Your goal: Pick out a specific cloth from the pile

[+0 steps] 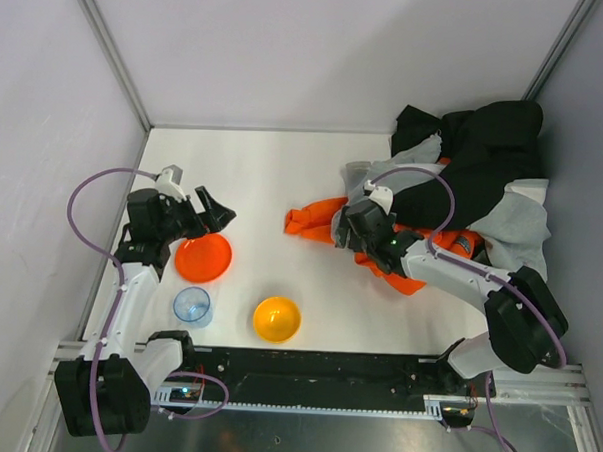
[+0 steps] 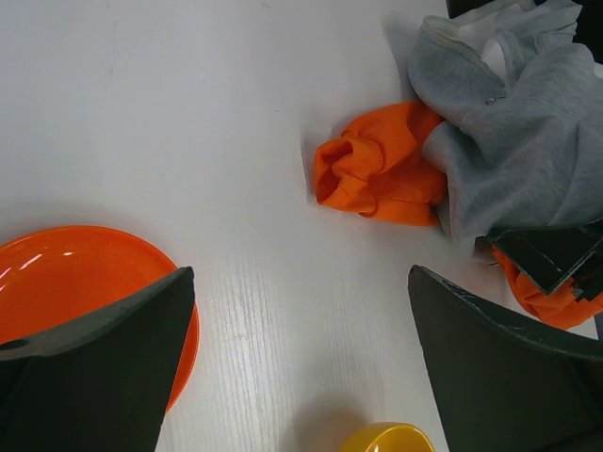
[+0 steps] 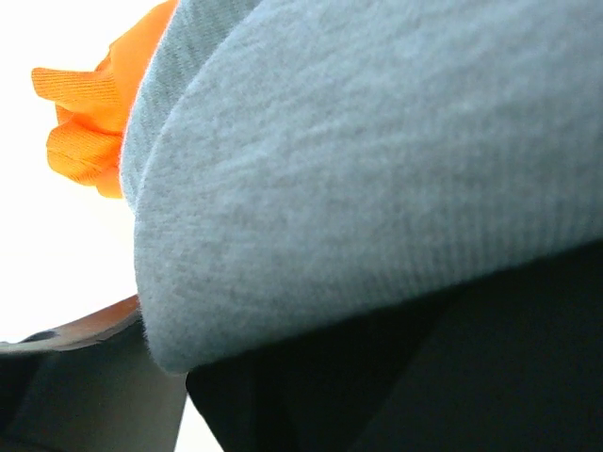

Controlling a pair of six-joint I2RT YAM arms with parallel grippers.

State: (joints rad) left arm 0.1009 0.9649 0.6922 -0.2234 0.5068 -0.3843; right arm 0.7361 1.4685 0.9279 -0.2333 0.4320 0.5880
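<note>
The pile [image 1: 484, 179] of black, light grey and bright orange garments lies at the back right. My right gripper [image 1: 349, 228] is pushed into its near left edge, over grey fabric [image 3: 358, 141] and the orange garment [image 1: 312, 218]. In the right wrist view a grey fold and black fabric [image 3: 396, 386] fill most of the picture and leave the left jaw in sight. I cannot tell whether that black fabric is the cloth. My left gripper [image 1: 214, 214] hovers open and empty above the table by the orange plate [image 1: 203, 259], its fingers [image 2: 113, 348] wide apart.
A blue bowl [image 1: 191, 306] and a yellow bowl [image 1: 276, 318] stand near the front edge. The orange plate [image 2: 66, 282] lies under the left gripper's left finger. Walls close off the table at the left, back and right. The orange garment [image 2: 377, 174] sticks out leftward from the pile.
</note>
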